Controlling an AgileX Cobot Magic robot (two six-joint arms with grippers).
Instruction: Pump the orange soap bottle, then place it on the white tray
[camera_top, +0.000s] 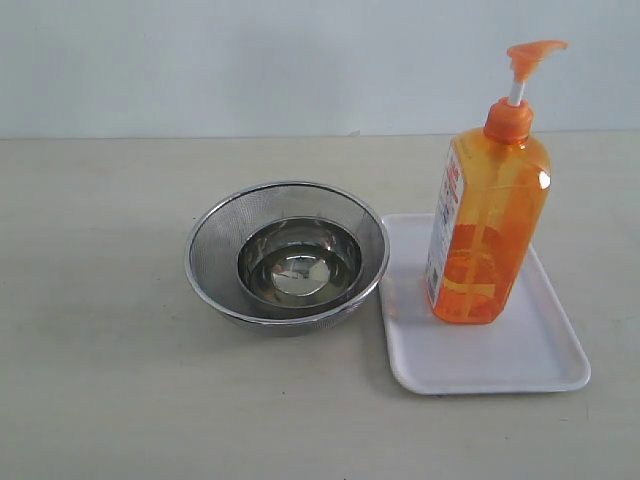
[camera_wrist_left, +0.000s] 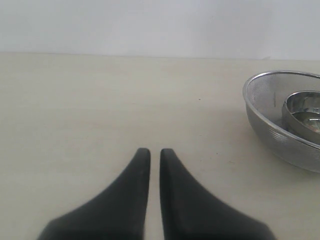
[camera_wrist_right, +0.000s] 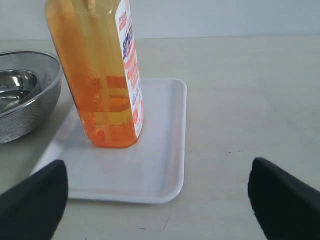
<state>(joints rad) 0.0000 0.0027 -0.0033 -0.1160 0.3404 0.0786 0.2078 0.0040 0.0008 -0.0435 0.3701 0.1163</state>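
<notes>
The orange soap bottle (camera_top: 485, 225) (camera_wrist_right: 102, 75) stands upright on the white tray (camera_top: 500, 355) (camera_wrist_right: 155, 160), its pump head raised on the white stem. Neither gripper shows in the exterior view. In the right wrist view my right gripper (camera_wrist_right: 157, 172) is wide open, its two black fingers (camera_wrist_right: 280, 195) at the frame's edges, back from the tray's near end with nothing between them. In the left wrist view my left gripper (camera_wrist_left: 154, 152) is shut and empty over bare table, well away from the bottle.
A round steel mesh bowl (camera_top: 287, 255) (camera_wrist_left: 285, 117) (camera_wrist_right: 22, 95) with a smaller steel bowl (camera_top: 300, 262) inside sits just left of the tray, its rim close to the tray's edge. A pale wall stands behind the beige table.
</notes>
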